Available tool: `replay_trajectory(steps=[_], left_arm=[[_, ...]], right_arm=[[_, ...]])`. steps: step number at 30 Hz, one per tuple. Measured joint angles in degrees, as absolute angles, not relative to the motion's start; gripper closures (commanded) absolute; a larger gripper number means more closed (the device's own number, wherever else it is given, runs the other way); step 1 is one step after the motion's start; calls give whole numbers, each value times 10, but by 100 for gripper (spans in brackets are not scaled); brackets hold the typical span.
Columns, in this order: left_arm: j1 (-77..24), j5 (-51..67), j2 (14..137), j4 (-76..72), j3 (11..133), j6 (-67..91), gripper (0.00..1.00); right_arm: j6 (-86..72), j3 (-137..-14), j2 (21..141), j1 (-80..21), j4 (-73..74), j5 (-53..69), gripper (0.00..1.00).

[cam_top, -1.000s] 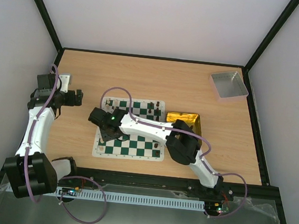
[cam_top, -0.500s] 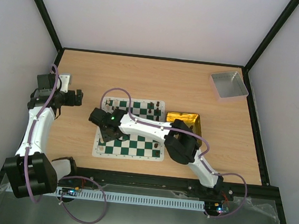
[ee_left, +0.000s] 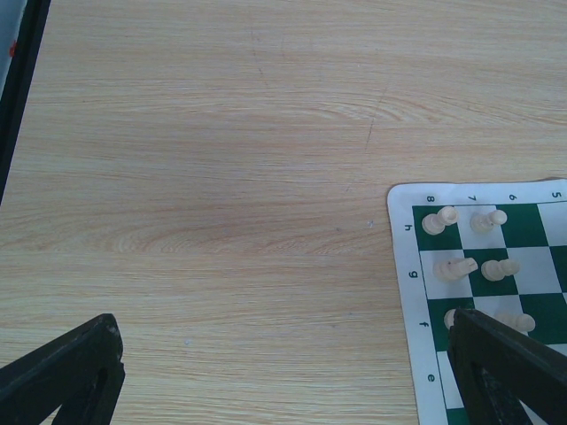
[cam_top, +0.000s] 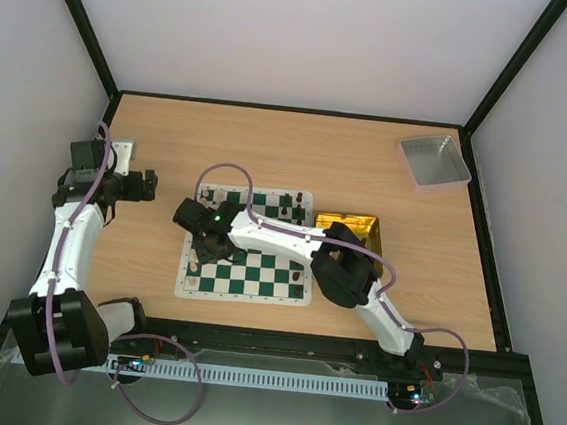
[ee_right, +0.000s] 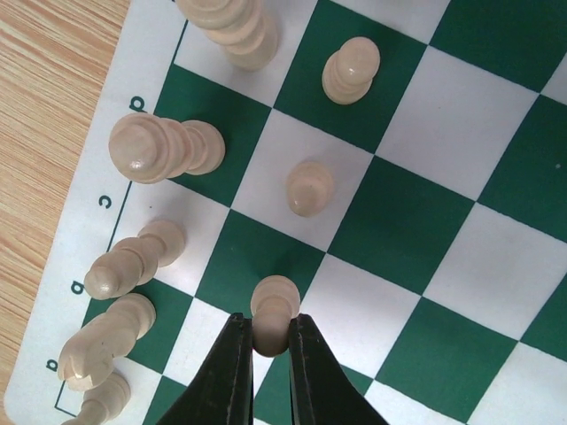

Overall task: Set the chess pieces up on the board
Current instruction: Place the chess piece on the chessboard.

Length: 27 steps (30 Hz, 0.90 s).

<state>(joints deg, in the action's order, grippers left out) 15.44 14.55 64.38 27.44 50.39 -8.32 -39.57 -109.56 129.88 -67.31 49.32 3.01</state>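
The green and white board [cam_top: 255,297] lies mid-table. Cream-white chess pieces [cam_top: 195,264] stand along its left edge, dark ones [cam_top: 284,205] along its right edge. My right gripper [ee_right: 270,335] hangs over the board's left part, shut on a cream pawn [ee_right: 272,305] just above the squares. Other cream pawns [ee_right: 308,186] and taller pieces [ee_right: 164,149] stand ahead of it and to its left. My left gripper [ee_left: 283,372] is open over bare wood left of the board [ee_left: 406,266]. Nothing sits between its fingers [ee_left: 71,381].
A shiny gold tray [cam_top: 355,223] lies right of the board, partly under my right arm. At the back right corner stands a grey metal tray [cam_top: 434,162]. Black frame rails edge the table.
My right gripper has shifted a little toward the far side of the board with the pawn still in its jaws. The left arm has not moved.
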Motion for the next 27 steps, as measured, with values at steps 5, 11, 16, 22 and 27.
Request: replay_trajectory(steps=[5,11,16,22,27], left_arm=[[155,145,644,274,504,-83,1],[155,146,644,274,504,-83,1],[155,146,644,274,504,-83,1],[155,146,644,274,504,-83,1],[155,146,644,274,504,-83,1]], right_arm=[[-394,-1096,1304,-672,489,35,94],[-392,-1096,1310,-672,488,43,94],[-392,-1096,1313,-672,485,46,93],[-391,-1098,1315,-672,483,50,83],[-391,-1099,1316,-672,482,51,63]])
